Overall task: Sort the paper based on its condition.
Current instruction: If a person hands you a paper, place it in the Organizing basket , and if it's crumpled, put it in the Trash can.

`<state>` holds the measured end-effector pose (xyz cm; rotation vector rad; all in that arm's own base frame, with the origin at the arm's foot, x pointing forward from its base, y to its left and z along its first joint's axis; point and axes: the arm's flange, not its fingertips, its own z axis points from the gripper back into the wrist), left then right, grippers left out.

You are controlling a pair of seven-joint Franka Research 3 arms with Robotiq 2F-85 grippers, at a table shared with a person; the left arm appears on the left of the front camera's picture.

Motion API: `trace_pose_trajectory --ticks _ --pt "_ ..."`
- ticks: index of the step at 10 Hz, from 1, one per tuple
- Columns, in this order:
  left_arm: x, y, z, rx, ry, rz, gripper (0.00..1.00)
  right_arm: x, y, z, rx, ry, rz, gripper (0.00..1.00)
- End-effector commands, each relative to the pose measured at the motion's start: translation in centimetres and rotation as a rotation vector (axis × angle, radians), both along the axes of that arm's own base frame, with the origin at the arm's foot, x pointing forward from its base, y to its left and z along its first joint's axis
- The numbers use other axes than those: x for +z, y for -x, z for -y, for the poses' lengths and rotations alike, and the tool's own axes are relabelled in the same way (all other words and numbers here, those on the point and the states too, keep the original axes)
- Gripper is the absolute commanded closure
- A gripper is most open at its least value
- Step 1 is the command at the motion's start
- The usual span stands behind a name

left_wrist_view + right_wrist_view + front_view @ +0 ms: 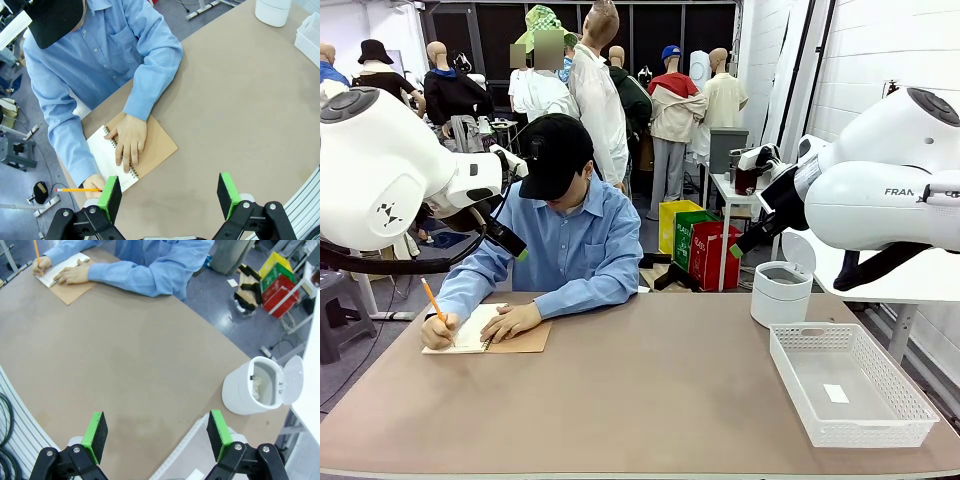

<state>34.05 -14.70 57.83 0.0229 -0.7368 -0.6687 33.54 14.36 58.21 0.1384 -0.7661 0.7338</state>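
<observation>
A person at the far left of the table writes with an orange pencil [432,300] on the white page of a spiral notebook [480,335] with a brown cover, one hand flat on it. Loose paper is out of view, apart from a wrinkly white shape [257,387] inside the bin that I cannot identify for sure. My left gripper [169,192] hangs open high above the table near the notebook [150,145], nothing between its green pads. My right gripper [156,432] is open too, above the table's right side. Both grippers, left [515,245] and right [740,245], are raised.
A white mesh basket [905,395] stands at the front right, with a small white label on its floor. Behind it is a white round bin [781,295] with its lid up. The bin [240,395] lies right of my right gripper. The brown table [650,400] stretches bare across the middle.
</observation>
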Motion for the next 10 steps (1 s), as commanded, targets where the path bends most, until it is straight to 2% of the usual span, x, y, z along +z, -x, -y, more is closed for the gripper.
trace_pose_trajectory --ticks 1,10 --pt "0.00 -0.03 0.03 -0.003 -0.002 0.001 0.00 0.10 -0.01 -0.01 0.001 0.000 -0.001 0.00" --pt "0.00 -0.03 0.03 -0.003 -0.002 0.001 0.00 0.10 -0.01 -0.01 0.001 0.000 -0.001 0.00"
